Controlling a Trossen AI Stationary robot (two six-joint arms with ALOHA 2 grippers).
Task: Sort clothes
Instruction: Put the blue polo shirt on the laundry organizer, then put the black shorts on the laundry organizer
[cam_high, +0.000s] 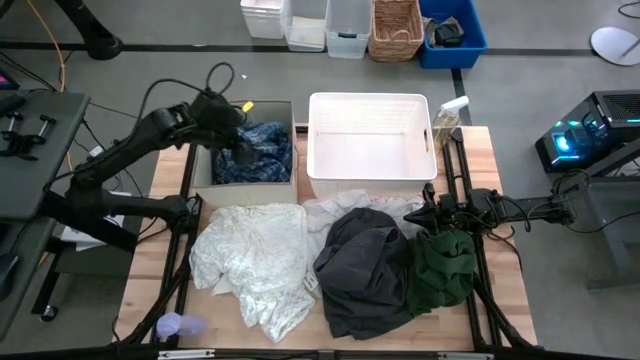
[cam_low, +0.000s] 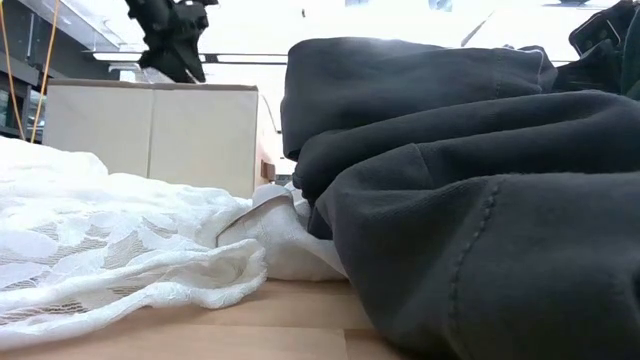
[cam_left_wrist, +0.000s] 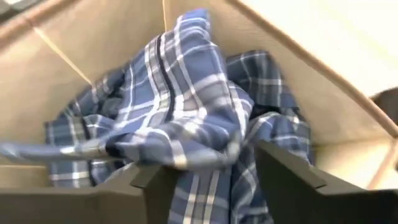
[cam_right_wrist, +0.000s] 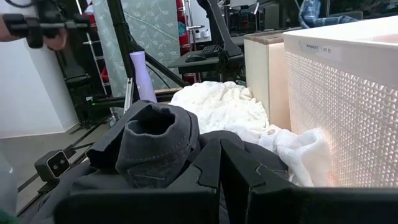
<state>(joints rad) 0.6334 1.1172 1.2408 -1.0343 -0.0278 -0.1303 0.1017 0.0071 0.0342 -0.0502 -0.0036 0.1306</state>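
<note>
Jaws on the left gripper (cam_left_wrist: 205, 180) stood apart with the blue-and-white plaid shirt (cam_left_wrist: 186, 112) draped between them, the cloth bunched over the fingers, so it appeared to be held or only just let go; I could not tell which. That gripper (cam_high: 238, 150) hung over the beige fabric box (cam_high: 250, 186) at the far left of the table (cam_high: 150, 270), with the shirt (cam_high: 262, 152) lying inside the box directly under it. Nearer, on the left half of the table, lay a white lace piece (cam_high: 255, 262), then a dark grey piece (cam_high: 362, 268) at the middle, touching it, with a white plastic basket (cam_high: 370, 140) just beyond. To the right sat a dark green piece (cam_high: 442, 268), and the right gripper (cam_high: 432, 212) rested at its far edge; its jaws were closed. Judging by position, the right arm was clearly the nearer 1 to the grey and green pieces, which lay toward the near side of its jaws.
</note>
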